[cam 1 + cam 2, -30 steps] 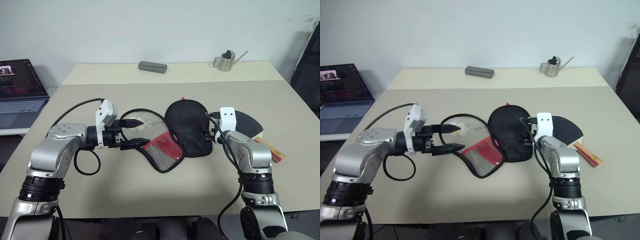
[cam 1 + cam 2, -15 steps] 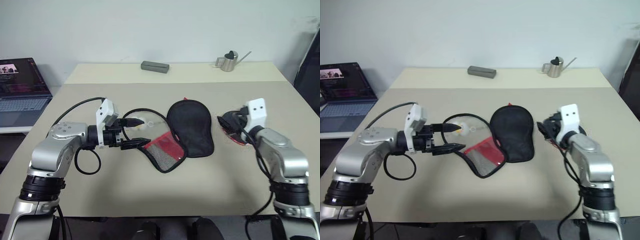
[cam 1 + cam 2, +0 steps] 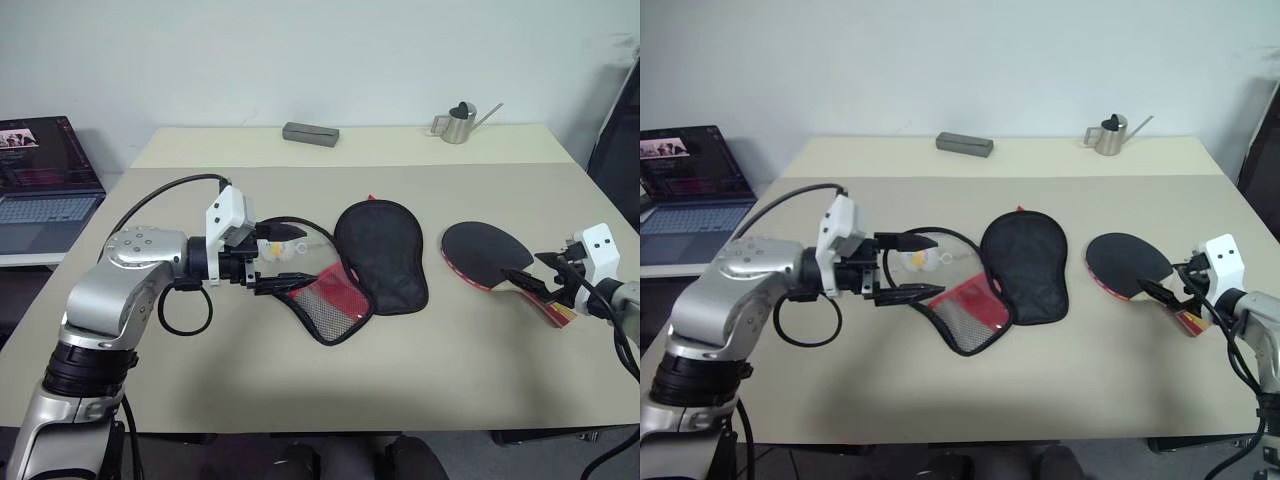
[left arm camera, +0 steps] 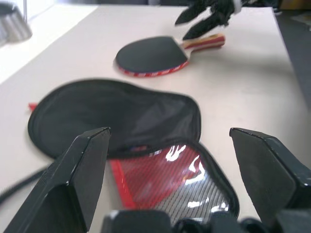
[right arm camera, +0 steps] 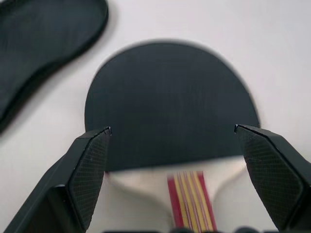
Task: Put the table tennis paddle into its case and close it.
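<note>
Right gripper gapes wide over the handle of the paddle, which lies flat at three o'clock of the case — we should centre, then close. Left gripper, also wide, holds nothing.

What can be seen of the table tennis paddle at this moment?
The table tennis paddle lies flat on the table, apart from and to the right of the case. Its round face is black rubber with a red edge; the short handle is light wood with red and dark stripes and points toward the robot's right. The open right pincer is lined up at the handle end, its fingers either side, not closed on it.
</note>
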You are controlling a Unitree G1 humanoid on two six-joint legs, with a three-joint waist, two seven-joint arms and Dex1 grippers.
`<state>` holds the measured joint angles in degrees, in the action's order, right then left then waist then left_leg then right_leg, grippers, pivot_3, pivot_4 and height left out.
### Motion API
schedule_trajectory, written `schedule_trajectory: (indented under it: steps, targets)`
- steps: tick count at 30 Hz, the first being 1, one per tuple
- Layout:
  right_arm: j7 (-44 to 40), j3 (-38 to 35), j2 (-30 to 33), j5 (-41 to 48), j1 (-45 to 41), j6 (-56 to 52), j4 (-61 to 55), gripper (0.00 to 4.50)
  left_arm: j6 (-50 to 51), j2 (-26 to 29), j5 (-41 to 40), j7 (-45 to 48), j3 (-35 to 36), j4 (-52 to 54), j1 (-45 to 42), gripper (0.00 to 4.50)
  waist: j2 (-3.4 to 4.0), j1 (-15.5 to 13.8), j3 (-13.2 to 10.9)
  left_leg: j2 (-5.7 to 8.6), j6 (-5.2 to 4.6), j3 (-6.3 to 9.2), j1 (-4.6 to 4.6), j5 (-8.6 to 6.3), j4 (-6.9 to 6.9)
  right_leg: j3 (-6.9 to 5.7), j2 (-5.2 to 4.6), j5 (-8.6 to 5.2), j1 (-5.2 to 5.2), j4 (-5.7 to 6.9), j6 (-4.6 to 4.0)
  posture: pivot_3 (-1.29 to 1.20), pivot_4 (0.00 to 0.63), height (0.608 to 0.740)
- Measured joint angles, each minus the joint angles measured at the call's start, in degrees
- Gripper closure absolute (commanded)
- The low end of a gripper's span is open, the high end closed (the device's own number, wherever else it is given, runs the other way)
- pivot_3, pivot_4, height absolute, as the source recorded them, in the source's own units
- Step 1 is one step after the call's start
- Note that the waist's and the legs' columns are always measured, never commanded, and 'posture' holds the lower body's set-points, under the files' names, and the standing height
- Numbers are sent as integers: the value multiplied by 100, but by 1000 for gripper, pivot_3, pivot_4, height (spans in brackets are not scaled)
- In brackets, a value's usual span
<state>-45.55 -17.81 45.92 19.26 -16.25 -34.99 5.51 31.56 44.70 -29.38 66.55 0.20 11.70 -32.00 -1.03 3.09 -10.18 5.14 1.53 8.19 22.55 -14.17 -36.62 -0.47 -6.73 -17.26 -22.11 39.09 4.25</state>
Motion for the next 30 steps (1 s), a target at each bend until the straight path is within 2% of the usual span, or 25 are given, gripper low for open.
schedule_trajectory:
  steps: [8, 19, 20, 22, 27, 29, 30]
  targets:
    - [-581, 329, 332, -292, 165, 743, 962, 32, 91, 28, -9, 45, -1, 22, 8, 204, -3, -26, -1, 2, -15, 4, 1, -9, -29, 1, -1, 8, 14, -3, 13, 0, 150, 740]
    - [-673, 569, 305, -582, -128, 1317, 1857, 32, 95, 59, -7, 40, 0, 108, 26, 204, -3, -17, -2, -1, -13, 3, -1, -8, -34, 6, 0, 14, 15, -3, 13, 0, 150, 740]
    - [-660, 573, 288, -597, -154, 1326, 1880, 419, 95, 59, -7, 40, 0, 108, 27, 204, -3, -14, -2, -2, -13, 2, -2, -8, -35, 9, 1, 16, 16, -4, 14, 0, 150, 740]
    - [-615, 581, 240, -631, -215, 1328, 1916, 897, 95, 59, -6, 38, 0, 108, 28, 204, -4, -3, -2, -3, -15, -1, -7, -9, -36, 13, 3, 21, 20, -5, 15, 0, 150, 740]
    - [-534, 596, 147, -657, -258, 1266, 1922, 2701, 94, 60, -2, 34, 0, 108, 62, 204, -4, 2, -2, -9, -18, -6, -29, -10, -36, 19, 9, 29, 41, -9, 15, 0, 150, 740]
    - [-524, 614, 137, -653, -282, 1180, 1895, 3298, 94, 62, -1, 32, 0, 108, 79, 204, -5, 1, -3, -10, -19, -7, -42, -11, -34, 22, 9, 30, 49, -9, 15, 0, 150, 740]
    - [-500, 614, 128, -653, -290, 1149, 1893, 3376, 93, 63, -1, 31, 2, 108, 87, 204, -6, 0, -4, -11, -19, -7, -51, -11, -34, 21, 10, 30, 61, -12, 15, 0, 150, 740]
